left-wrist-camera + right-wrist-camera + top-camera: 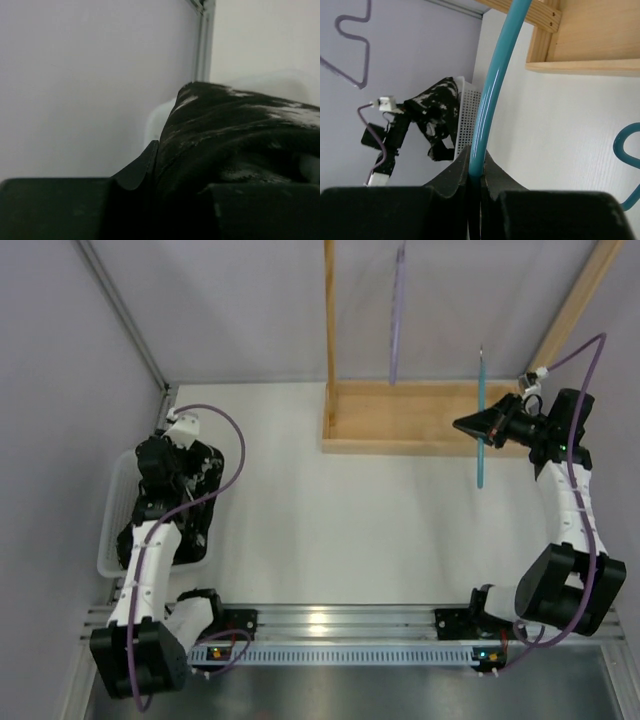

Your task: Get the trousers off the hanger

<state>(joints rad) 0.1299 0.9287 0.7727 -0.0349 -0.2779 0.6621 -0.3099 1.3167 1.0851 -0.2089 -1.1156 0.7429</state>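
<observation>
Trousers point(235, 130) are off the hanger point(495, 85) and sit far L of the table, bunched in the left gripper point(182, 170) over the white basket point(112, 540). The L wrist cam shows dark speckled cloth filling the gap btw both fingers, so you're pinching fabric. The R wrist cam shows the bundle draping down from that grip, beside the basket wall.

Hanger is bare. The right gripper point(475, 160) has its fingers pressed together on the teal bar, held up just in front of the wooden rack point(400, 415) and well apart from the trousers.

Step, as I read it: removal is done and you're at the put-down. Next you'd want to spread the L fingers fully and lift straight up so no fold snags a finger. The R arm is moving with the hanger and soon needs to let go of it.

Orientation: the trousers are a crumpled lump w/ no clean long axis, and I can't tell waist from legs. From above, the dark mass runs roughly near-to-far along the basket. The hanger's long axis also runs near-to-far from above. A curved teal end shows low R in the R wrist cam.
</observation>
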